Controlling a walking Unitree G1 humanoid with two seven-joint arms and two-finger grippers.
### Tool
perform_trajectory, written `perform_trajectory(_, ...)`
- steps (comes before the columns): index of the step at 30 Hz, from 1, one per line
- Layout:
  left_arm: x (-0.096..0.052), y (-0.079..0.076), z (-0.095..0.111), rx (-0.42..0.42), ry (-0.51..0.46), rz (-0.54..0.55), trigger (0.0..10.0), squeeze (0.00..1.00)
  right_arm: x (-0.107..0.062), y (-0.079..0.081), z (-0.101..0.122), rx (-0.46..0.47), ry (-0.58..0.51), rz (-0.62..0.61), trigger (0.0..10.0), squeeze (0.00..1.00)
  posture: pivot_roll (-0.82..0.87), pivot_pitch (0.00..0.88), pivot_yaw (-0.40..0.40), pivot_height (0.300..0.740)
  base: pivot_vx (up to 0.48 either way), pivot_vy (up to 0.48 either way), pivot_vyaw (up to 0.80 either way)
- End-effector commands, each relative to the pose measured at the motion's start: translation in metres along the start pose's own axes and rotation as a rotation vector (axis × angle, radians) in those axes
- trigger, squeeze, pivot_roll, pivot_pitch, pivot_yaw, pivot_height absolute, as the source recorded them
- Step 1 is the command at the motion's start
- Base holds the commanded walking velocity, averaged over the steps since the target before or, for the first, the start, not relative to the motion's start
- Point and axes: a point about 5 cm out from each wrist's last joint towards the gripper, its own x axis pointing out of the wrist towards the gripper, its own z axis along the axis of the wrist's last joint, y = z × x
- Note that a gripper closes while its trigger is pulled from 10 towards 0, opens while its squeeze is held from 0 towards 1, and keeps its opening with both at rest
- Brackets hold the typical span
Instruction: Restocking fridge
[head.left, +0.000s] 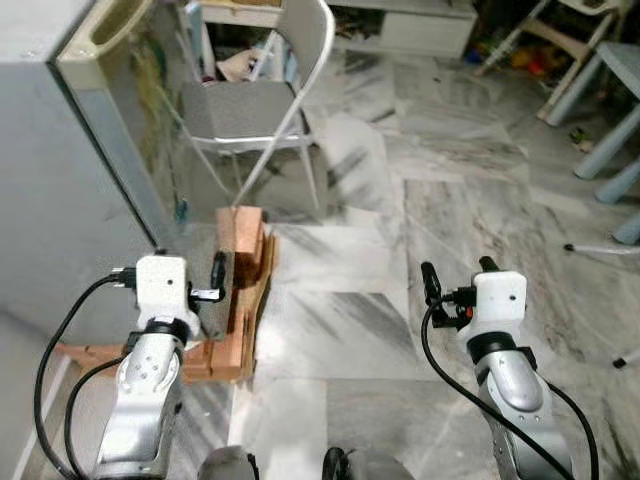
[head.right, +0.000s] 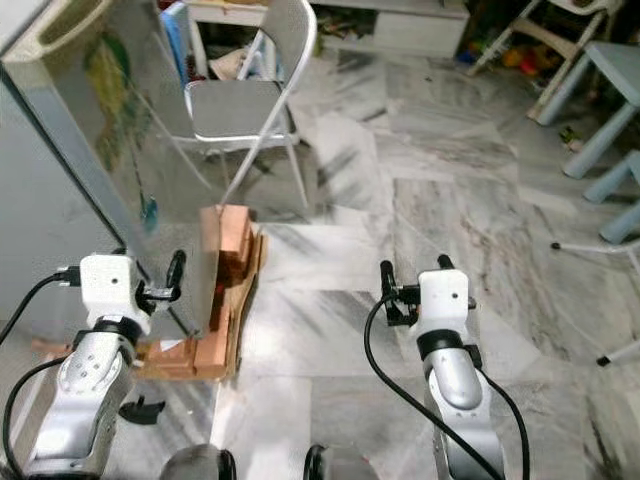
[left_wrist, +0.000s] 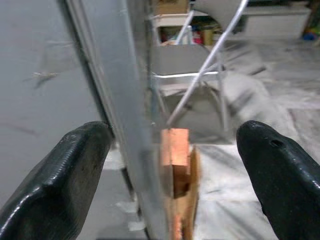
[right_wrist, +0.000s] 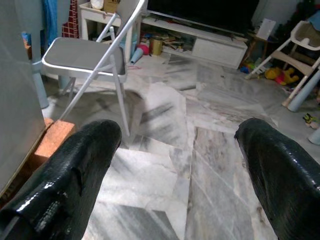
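With our left gripper (left_wrist: 165, 170) spread wide astride the fridge door (left_wrist: 120, 100) edge and our right gripper (right_wrist: 175, 170) wide and empty, we risk the fingers slipping off the thin edge or the door swinging into the folding chair (head.left: 265, 100).

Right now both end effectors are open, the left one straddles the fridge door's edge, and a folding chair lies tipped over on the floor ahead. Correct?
Not quite: the folding chair stands upright on its legs, as the left eye view shows. The rest holds: the left end effector is open astride the fridge door edge, and the right end effector is open over the floor.
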Motion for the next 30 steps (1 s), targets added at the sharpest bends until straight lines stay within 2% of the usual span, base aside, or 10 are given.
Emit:
perform_trajectory(1,-0.006,0.001,0.006,0.014,-0.02,0.008,10.0,0.0,-0.006,-0.006,-0.001,0.003,0.018,-0.009,10.0,0.0,0.03,0.098,-0.048,0.74,0.315,0.0,0.0)
perform_trajectory(6,-0.016,0.008,0.004,0.022,-0.003,0.032,10.0,0.0,-0.013,-0.012,-0.006,-0.007,0.042,-0.013,10.0,0.0,0.04,0.103,-0.052,0.74,0.313,0.0,0.0)
perform_trajectory(10,-0.015,0.01,0.005,0.02,-0.001,0.053,10.0,0.0,-0.012,-0.008,-0.001,-0.029,0.01,0.029,10.0,0.0,0.03,0.102,-0.052,0.74,0.322,0.0,0.26)
perform_trajectory(15,-0.014,0.01,0.007,0.007,-0.009,0.054,10.0,0.0,-0.012,-0.008,-0.001,-0.025,0.015,0.024,10.0,0.0,0.03,0.102,-0.053,0.74,0.329,0.0,0.61)
perform_trajectory(22,-0.015,0.009,0.006,0.009,-0.003,0.052,10.0,0.0,-0.011,-0.01,-0.003,-0.011,0.031,0.014,10.0,0.0,0.03,0.101,-0.054,0.74,0.0,0.0,0.0)
perform_trajectory(26,-0.011,0.002,0.005,-0.001,-0.008,-0.032,10.0,0.0,-0.011,-0.009,-0.004,-0.009,0.035,0.015,10.0,0.0,0.03,0.101,-0.057,0.74,0.0,0.0,0.0)
perform_trajectory(30,-0.004,0.004,0.006,0.011,-0.015,-0.046,10.0,0.0,-0.01,-0.011,-0.006,0.026,0.061,-0.015,10.0,0.0,0.03,0.101,-0.057,0.74,0.0,0.0,0.0)
